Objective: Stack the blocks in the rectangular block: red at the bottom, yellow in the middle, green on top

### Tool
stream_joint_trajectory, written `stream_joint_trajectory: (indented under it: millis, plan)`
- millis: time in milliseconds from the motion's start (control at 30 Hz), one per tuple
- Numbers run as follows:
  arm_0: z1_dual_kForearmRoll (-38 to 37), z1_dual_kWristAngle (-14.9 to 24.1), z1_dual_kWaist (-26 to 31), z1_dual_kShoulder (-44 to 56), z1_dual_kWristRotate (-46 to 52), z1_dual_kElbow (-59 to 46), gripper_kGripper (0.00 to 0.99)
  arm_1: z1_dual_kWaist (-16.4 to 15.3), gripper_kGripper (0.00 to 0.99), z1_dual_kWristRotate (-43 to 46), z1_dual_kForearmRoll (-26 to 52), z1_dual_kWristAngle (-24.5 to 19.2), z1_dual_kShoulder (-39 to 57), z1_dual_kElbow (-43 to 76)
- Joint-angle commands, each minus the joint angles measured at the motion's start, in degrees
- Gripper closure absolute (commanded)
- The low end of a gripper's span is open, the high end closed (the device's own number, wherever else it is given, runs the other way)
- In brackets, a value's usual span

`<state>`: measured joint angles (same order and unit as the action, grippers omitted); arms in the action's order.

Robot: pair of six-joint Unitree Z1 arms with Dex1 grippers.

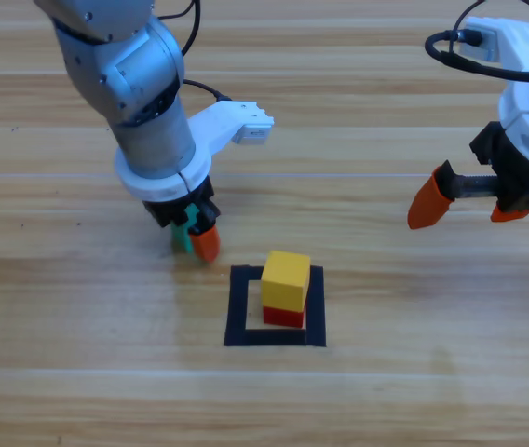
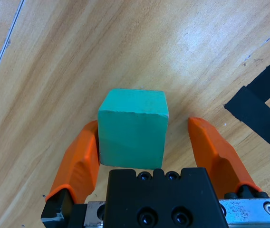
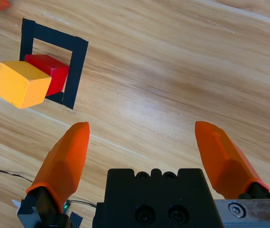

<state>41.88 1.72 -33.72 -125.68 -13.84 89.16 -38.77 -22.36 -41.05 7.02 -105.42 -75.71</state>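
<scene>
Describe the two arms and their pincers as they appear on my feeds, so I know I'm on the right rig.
The left arm is grey and white, the visible part of the right arm white and black, both with rounded joint housings. Each pincer, left pincer and right pincer, has two tapered orange jaws on a black body with hex screws. Black cables loop at the upper part of both arms.

yellow cube (image 1: pixel 286 278) top unobstructed, table (image 1: pixel 413 372) rightward open

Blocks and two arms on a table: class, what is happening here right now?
The left gripper is down at the table with its open jaws around the green cube, one jaw touching it, the other apart. The yellow cube already sits on the red cube inside the black tape rectangle. The right gripper waits open off to the right, holding nothing.
</scene>
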Motion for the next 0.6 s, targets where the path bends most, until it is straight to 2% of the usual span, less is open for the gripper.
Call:
stream_joint_trajectory:
  millis: [33,200,233,300,333,433,533,600]
  plan:
    - [-0.84,0.30,-0.83,-2.73,-0.57,-1.27,0.225,1.59,0.011,0.39,0.79,-0.78,1.36,1.79]
    - [-1.01,0.12,-0.83,-2.73,-0.48,-1.27,0.226,1.59,0.011,0.39,0.70,-0.78,1.36,1.79]
    - [-1.01,0.04,-0.83,-2.73,-0.48,-1.18,0.261,1.59,0.011,0.39,0.70,-0.78,1.36,1.79]
    - [-1.01,0.04,-0.83,-2.64,-0.57,-1.01,0.422,1.59,0.011,0.39,0.70,-0.70,1.36,1.79]
    - [-1.01,0.04,-0.83,-2.55,-0.57,-0.92,0.472,1.59,0.011,0.39,0.70,-0.70,1.36,1.79]
    - [-1.10,-0.14,-0.83,-2.29,-0.39,-1.18,0.528,1.59,0.011,0.39,0.70,-0.61,1.36,1.79]
    - [-1.10,-0.05,-0.83,-1.67,-0.13,-1.54,0.732,1.59,0.011,0.39,0.70,-0.52,1.36,1.79]
    - [-1.10,-0.14,-0.83,-1.15,0.13,-1.54,0.760,1.59,0.011,0.39,0.70,-0.52,1.36,1.79]
